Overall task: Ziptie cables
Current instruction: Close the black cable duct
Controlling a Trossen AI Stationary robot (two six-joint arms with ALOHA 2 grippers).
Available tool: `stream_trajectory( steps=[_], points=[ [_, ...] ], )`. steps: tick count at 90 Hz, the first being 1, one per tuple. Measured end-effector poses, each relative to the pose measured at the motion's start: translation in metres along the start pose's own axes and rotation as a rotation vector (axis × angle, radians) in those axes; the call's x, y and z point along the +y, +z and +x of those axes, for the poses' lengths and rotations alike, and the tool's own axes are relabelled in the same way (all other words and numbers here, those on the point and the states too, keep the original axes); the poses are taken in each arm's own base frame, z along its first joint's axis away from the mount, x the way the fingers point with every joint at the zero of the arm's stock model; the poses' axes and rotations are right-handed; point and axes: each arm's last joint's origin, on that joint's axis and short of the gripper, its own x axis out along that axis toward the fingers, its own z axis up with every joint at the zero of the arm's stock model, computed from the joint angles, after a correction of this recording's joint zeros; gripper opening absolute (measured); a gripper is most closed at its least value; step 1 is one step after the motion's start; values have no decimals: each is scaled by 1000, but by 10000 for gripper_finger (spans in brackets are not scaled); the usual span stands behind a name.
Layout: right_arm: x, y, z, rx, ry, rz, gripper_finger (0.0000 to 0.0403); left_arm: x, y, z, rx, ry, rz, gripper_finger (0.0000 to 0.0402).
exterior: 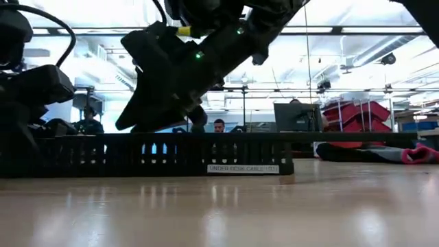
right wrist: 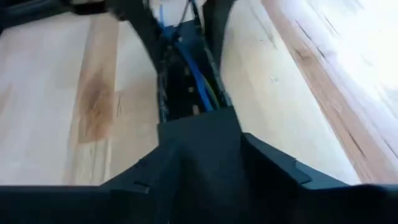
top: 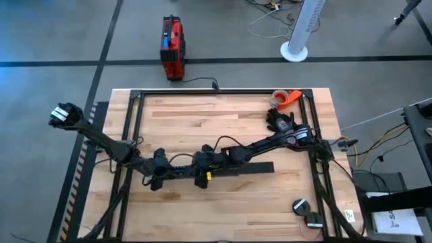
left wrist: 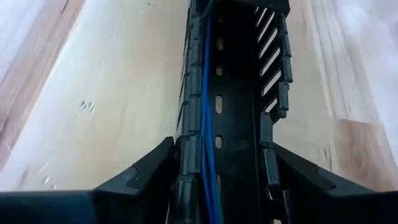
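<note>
A black slotted rail [top: 250, 167] lies flat on the wooden table, running left to right near the middle. The cables, blue and green wires [right wrist: 199, 87], lie lengthwise inside its channel; a blue one [left wrist: 208, 112] also shows in the left wrist view. My left gripper [top: 160, 173] is at the rail's left part, one finger on each side wall. My right gripper [top: 201, 170] is just to its right, over the rail, its fingers flanking a black stretch of rail [right wrist: 199, 146]. In the low view the rail [exterior: 206, 154] stands on its base with both arms above it. My left gripper has the rail between its two fingers, one finger [left wrist: 146, 168] against each slotted side wall [left wrist: 186, 155]. The fingers lie across the rail, which rests flat on the table. My right gripper has the rail's black body [right wrist: 199, 155] between its two fingers [right wrist: 273, 168], across the rail. The rail itself hides the exact places of contact, and it stays on the table.
An orange tape roll [top: 287, 98] and a dark glove-like thing [top: 279, 122] lie at the far right. Two round black things [top: 300, 206] sit near the right front corner. A black frame [top: 135, 101] borders the table. A red box [top: 172, 47] stands on the floor beyond.
</note>
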Motion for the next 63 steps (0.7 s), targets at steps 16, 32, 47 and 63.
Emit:
stream_trajectory(
  steps=[16, 32, 47, 63],
  points=[
    [2, -1, 0, 13, 12, -27, 71, 0, 0, 1, 6, 5, 5, 202],
    [4, 1, -4, 11, 26, -160, 63, 0, -1, 1, 12, 8, -2, 203],
    [7, 8, -12, -12, 15, -166, 133, 0, -1, 1, 14, 8, -8, 203],
    [3, 8, -9, -24, 2, -161, 236, 0, -1, 1, 15, 8, -7, 204]
  ],
)
